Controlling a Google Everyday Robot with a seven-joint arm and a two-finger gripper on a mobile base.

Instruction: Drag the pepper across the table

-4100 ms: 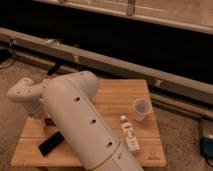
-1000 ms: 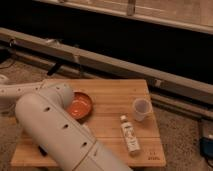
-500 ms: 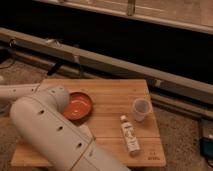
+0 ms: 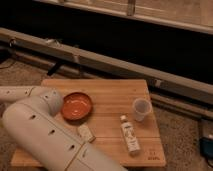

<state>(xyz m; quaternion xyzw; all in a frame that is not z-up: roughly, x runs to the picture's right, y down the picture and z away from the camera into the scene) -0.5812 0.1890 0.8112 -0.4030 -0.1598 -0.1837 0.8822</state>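
Note:
The light wooden table [image 4: 112,92] fills the middle of the camera view. The pepper does not show; my arm may be hiding it. My large white arm [image 4: 37,131] rises from the bottom edge over the table's left part, bends at the elbow [image 4: 47,100], and its forearm [image 4: 15,93] runs off the left edge. My gripper is out of view beyond that left edge.
A round orange-red bowl [image 4: 76,106] sits left of centre, just right of my elbow. A translucent cup [image 4: 141,109] stands at the right. A small white bottle [image 4: 131,136] lies in front of it. A small pale item [image 4: 86,132] lies by my arm. Dark rails run behind the table.
My arm has swung left, off the middle of the table. The orange bowl and the small pale item are now uncovered. The black slab seen earlier is hidden behind my arm.

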